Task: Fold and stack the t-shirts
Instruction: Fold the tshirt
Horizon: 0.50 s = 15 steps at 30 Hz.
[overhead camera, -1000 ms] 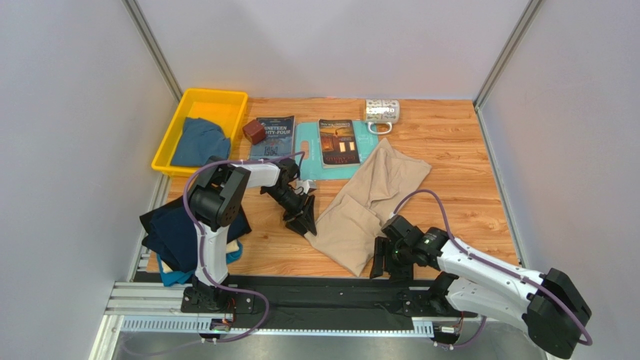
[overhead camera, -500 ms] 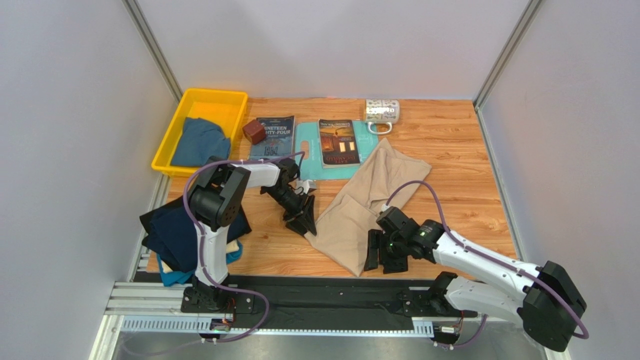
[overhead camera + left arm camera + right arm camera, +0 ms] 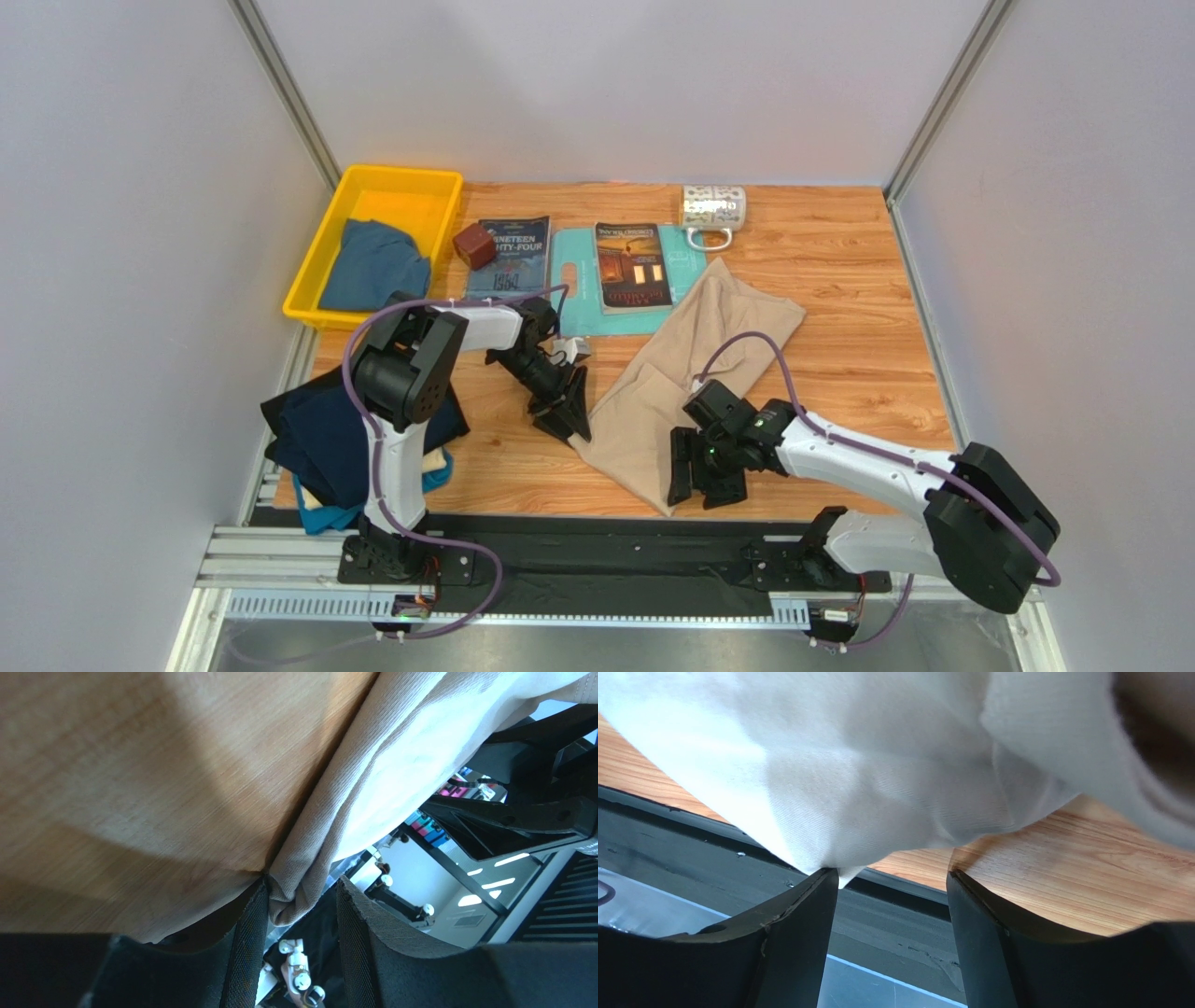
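Bunching between left jaws, beige t-shirt (image 3: 351,798)

Robot lab test cell. Wood-grain laminate tabletop (image 3: 842,280) boxed on three sides by plain pale-grey wall panels (image 3: 617,84) with metal corner posts (image 3: 288,91). Slotted aluminium rail (image 3: 281,560) along its near edge carries black arm bases (image 3: 386,557).
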### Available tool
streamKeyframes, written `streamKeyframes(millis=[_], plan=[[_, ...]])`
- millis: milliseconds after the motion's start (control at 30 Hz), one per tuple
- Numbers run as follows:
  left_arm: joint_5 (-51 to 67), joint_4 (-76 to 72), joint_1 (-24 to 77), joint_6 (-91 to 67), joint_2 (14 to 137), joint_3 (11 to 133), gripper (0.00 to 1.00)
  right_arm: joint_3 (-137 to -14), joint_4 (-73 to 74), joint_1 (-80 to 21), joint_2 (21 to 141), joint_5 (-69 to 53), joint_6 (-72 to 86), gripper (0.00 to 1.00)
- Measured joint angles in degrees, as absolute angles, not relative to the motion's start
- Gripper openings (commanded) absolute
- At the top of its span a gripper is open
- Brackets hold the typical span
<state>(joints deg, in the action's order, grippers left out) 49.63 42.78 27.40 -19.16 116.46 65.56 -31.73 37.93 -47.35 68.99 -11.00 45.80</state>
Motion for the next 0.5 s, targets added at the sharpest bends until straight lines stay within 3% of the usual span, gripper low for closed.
streamKeyframes(millis=[500], plan=[[50.4, 42.7, 27.5, -19.1, 116.5, 64.9, 0.47, -32.3, 35.4, -47.0, 71.1, -12.1, 45.0, 0.64]])
